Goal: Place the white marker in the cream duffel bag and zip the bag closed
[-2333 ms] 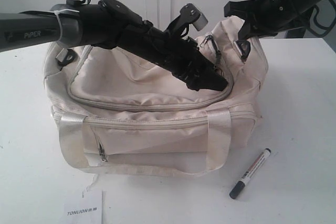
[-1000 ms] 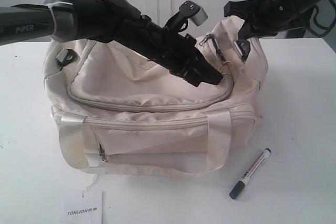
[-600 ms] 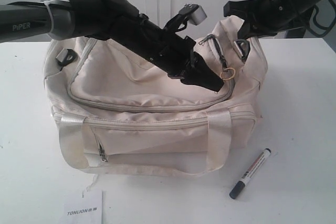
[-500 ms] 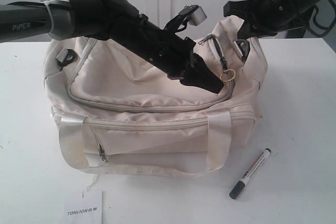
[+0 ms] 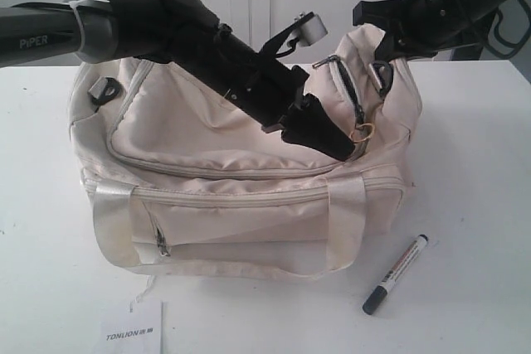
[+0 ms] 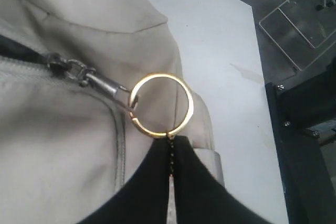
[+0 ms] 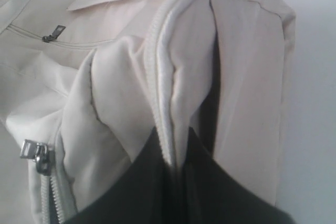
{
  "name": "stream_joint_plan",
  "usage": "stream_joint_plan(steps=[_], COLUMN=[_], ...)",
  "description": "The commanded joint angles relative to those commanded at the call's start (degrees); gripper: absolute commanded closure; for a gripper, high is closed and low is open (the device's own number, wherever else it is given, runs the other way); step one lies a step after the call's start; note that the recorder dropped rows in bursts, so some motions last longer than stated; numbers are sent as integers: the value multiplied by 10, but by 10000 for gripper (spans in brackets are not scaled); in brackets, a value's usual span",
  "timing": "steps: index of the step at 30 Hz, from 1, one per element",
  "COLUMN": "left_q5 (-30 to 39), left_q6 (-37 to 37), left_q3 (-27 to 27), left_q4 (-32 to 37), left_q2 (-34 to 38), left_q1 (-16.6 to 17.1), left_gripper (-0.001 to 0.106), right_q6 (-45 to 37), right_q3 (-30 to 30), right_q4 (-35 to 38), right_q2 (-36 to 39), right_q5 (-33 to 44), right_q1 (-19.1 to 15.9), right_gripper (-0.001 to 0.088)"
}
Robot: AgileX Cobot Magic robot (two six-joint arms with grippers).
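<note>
The cream duffel bag (image 5: 207, 130) sits mid-table, with a short dark gap in its top zipper (image 5: 354, 99) near the right end. My left gripper (image 5: 344, 151) reaches across the bag top and is shut on the gold keyring pull (image 5: 362, 132). In the left wrist view the fingertips (image 6: 170, 139) pinch the ring (image 6: 187, 103), which hangs from the zipper slider (image 6: 68, 67). My right gripper (image 5: 383, 49) is shut on a raised fold of the bag's right end (image 7: 173, 77). The white marker (image 5: 397, 273) lies on the table, front right of the bag.
A paper tag printed TONLION (image 5: 133, 329) lies at the table's front edge. A front pocket zipper pull (image 5: 162, 244) hangs on the bag's near side. A wire rack (image 6: 307, 19) and dark frame sit off the table's right edge.
My left gripper has moved down and forward along the zipper's right curve, taking the gold ring with it. The dark gap in the zipper has widened. The right gripper and marker have not moved.
</note>
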Motion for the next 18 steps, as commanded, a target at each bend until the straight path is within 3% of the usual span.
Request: stream_joint_plan(steps=[9, 13, 18], left_q5=[-5, -27, -64], left_q6=[-7, -47, -57], left_q3=[0, 0, 0], left_q4=[51, 140, 180], left_q2=[-25, -48, -69], left_q1=[-6, -31, -53], left_gripper=[1053, 1053, 1053], right_q6=[7, 20, 27], right_q3=[0, 0, 0], right_q4=[0, 0, 0], right_q2=[0, 0, 0], right_q5=[0, 0, 0], right_q1=[0, 0, 0], right_gripper=[868, 868, 868])
